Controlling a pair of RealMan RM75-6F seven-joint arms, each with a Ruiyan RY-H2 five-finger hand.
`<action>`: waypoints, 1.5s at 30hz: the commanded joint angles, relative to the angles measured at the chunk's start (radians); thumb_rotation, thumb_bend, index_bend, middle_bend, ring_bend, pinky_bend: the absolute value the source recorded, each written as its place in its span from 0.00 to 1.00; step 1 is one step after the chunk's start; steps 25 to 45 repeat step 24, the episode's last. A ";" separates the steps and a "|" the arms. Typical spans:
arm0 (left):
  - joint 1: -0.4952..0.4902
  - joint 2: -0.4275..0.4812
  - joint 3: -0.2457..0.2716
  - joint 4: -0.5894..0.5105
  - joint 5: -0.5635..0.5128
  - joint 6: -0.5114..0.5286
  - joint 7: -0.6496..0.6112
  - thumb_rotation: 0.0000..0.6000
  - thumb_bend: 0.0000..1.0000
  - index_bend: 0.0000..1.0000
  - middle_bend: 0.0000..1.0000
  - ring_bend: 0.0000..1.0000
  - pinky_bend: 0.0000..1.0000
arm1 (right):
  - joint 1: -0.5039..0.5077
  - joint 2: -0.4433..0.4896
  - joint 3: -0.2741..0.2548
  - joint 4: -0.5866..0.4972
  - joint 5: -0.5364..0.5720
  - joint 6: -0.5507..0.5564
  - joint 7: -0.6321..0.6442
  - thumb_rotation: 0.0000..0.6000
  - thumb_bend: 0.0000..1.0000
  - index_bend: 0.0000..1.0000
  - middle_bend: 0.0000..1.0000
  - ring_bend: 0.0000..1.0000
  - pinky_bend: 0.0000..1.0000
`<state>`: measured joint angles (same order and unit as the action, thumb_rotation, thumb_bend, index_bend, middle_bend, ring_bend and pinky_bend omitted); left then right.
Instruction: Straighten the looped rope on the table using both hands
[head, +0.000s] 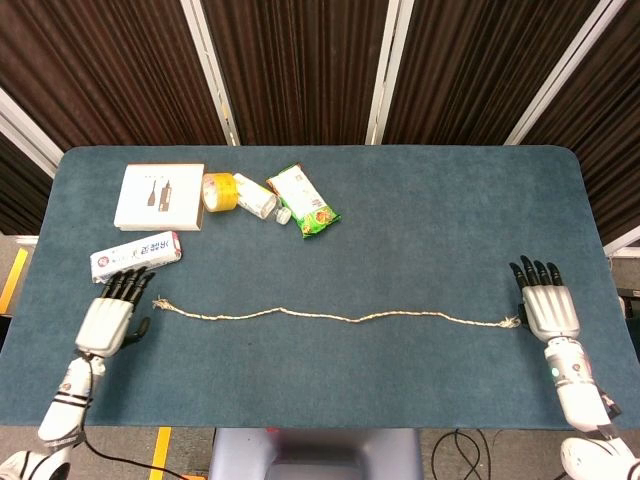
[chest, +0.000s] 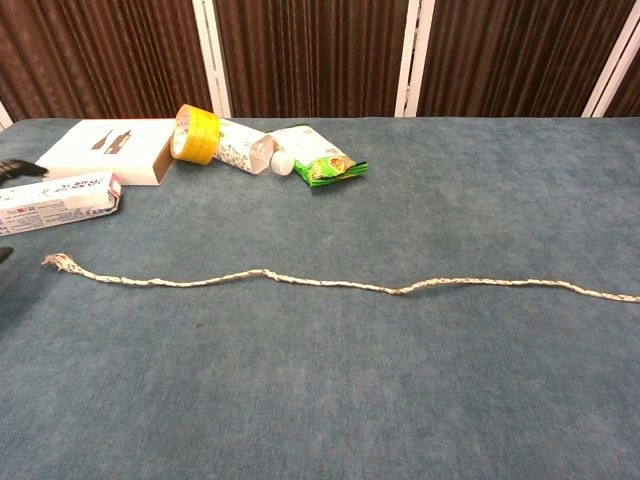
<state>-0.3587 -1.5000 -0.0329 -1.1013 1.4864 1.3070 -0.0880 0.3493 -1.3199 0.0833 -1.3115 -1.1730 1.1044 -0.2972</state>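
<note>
A thin tan rope (head: 330, 317) lies nearly straight across the blue table (head: 400, 220), with slight waves; it also runs across the chest view (chest: 330, 284). My left hand (head: 105, 318) is raised beside the rope's left frayed end, fingers spread, a short gap apart from it. My right hand (head: 547, 310) is rising at the rope's right end, fingers extended, holding nothing. Neither hand shows clearly in the chest view.
At the back left stand a white box (head: 160, 196), a yellow tape roll (head: 218, 191), a small bottle (head: 256, 197) and a green snack packet (head: 303, 200). A white toothpaste box (head: 135, 256) lies just beyond my left hand.
</note>
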 joint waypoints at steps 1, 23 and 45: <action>0.058 0.069 -0.003 -0.074 0.023 0.106 -0.084 1.00 0.43 0.00 0.00 0.00 0.04 | -0.093 0.073 -0.030 -0.104 -0.092 0.151 0.087 1.00 0.52 0.00 0.00 0.00 0.00; 0.219 0.327 0.118 -0.415 0.095 0.203 0.109 1.00 0.43 0.00 0.00 0.00 0.00 | -0.332 0.159 -0.123 -0.175 -0.389 0.544 0.194 1.00 0.40 0.00 0.00 0.00 0.00; 0.221 0.327 0.116 -0.415 0.096 0.206 0.111 1.00 0.43 0.00 0.00 0.00 0.00 | -0.332 0.158 -0.121 -0.175 -0.389 0.541 0.191 1.00 0.40 0.00 0.00 0.00 0.00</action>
